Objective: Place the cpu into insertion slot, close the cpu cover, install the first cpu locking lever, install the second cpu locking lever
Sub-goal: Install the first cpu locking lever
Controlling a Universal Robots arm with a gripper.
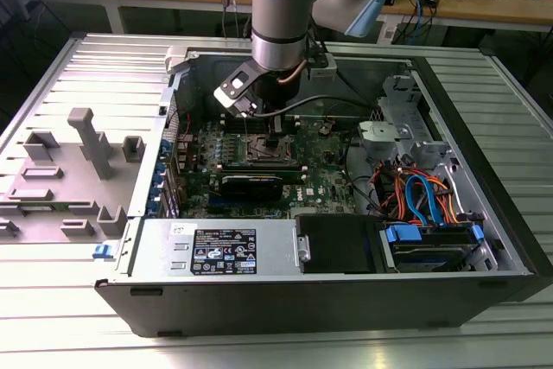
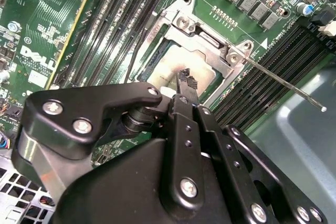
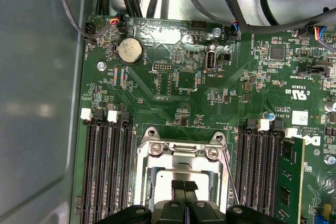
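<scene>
Reaching into the open computer case [image 1: 484,213], the fingers [image 3: 177,185] are nearly together and hold nothing. Their tips are on or just above the cpu [image 3: 167,176], probably to keep it seated. It lies in the insertion slot [image 1: 263,153], framed by the flat cpu cover [image 3: 181,153]. One thin locking lever [image 2: 283,84] juts free, unlatched. The arm's black body hides the socket's near edge, and I cannot tell how the other lever stands.
</scene>
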